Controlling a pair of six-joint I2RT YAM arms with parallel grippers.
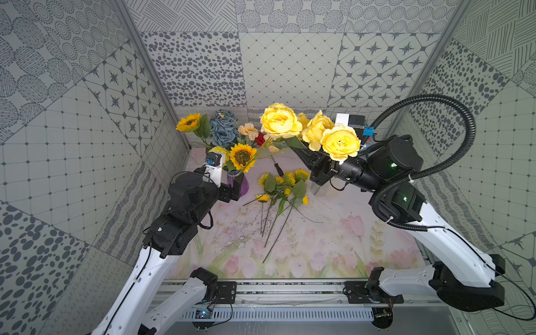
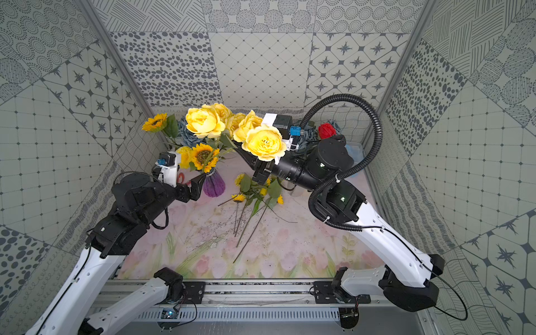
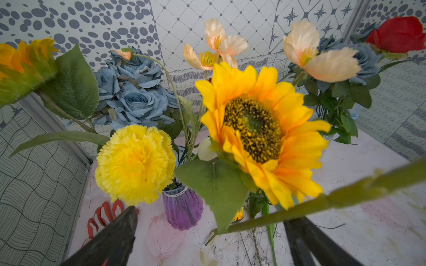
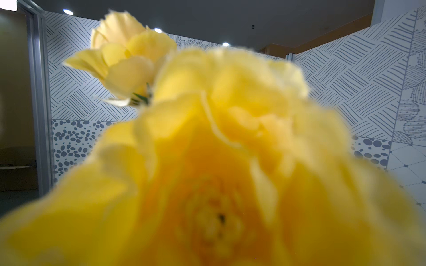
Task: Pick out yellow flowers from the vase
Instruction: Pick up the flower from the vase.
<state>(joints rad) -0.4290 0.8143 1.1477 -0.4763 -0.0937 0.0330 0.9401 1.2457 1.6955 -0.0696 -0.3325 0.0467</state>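
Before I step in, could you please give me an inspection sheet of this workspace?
Surface: floral-print table mat, partly covered by flowers.
Job's things: bunch of pale yellow ruffled roses raised in the right gripper; dark-centred sunflower and yellow carnation in the purple ribbed glass vase; small sunflowers lying on the mat.
Clutter: grey-blue roses, peach poppies, red rose, red-handled tool, black-handled tool.
Grippers: left gripper fingers open beside the vase; right shut on the rose stem.
Cables: black corrugated conduit loops over the right arm.
Surroundings: patterned grey-white wall panels; metal rail in front.
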